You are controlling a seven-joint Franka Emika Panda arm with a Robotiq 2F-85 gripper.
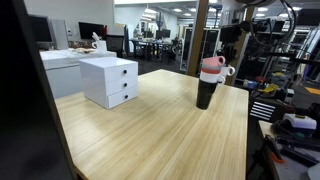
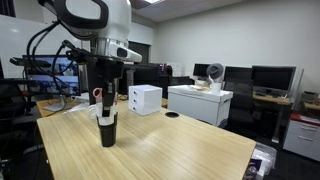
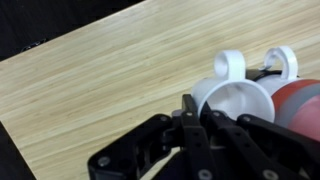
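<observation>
The fingers [image 3: 190, 122] are squeezed shut right at the rim of the white cup [image 3: 238, 105]; I cannot tell if they pinch it. The cup is part of a stack on top of a black cup [image 2: 107, 132] on the bench [image 1: 150, 130], with a red cup [image 3: 302, 100] and another white cup. It looks light, hard and slippery; its rim or its handle [image 3: 230, 65] is the best place to hold.

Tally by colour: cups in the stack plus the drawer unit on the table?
White: 3, the two white mugs and the white drawer unit
Black: 1, the black cup
Red: 1, the red cup
Total: 5
</observation>
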